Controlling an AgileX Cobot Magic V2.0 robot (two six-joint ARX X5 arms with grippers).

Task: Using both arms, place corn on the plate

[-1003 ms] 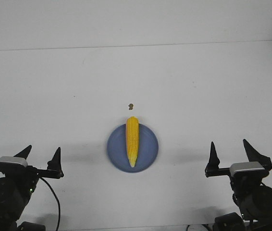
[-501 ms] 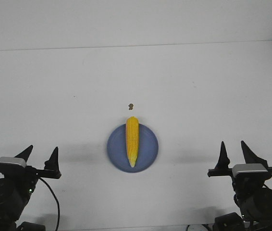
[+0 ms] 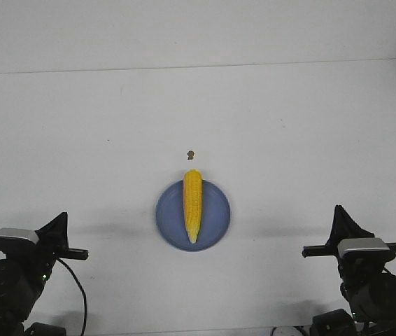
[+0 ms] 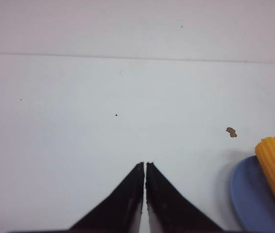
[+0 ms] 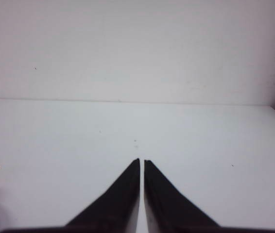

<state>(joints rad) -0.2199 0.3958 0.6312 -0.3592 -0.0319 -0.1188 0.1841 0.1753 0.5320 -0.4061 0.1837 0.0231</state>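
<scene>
Over at the left edge of the white counter [image 3: 79,126] the left tool [image 3: 59,222] sits pulled back with its two black fingers pressed together on nothing, and only its wrist view catches the blunt end of the corn [image 3: 192,205] overhanging the rim of the blue plate [image 3: 170,213] beside the brown speck [image 3: 191,154]. In the middle, the corn lies lengthwise on the plate, pointed tip toward the robot; it looks stiff, light and bumpy enough not to slip, so I'd grip it across its thick middle. At the right, the right tool [image 3: 341,221] is likewise closed and empty, its wrist view showing only a sliver of plate, never the corn.
</scene>
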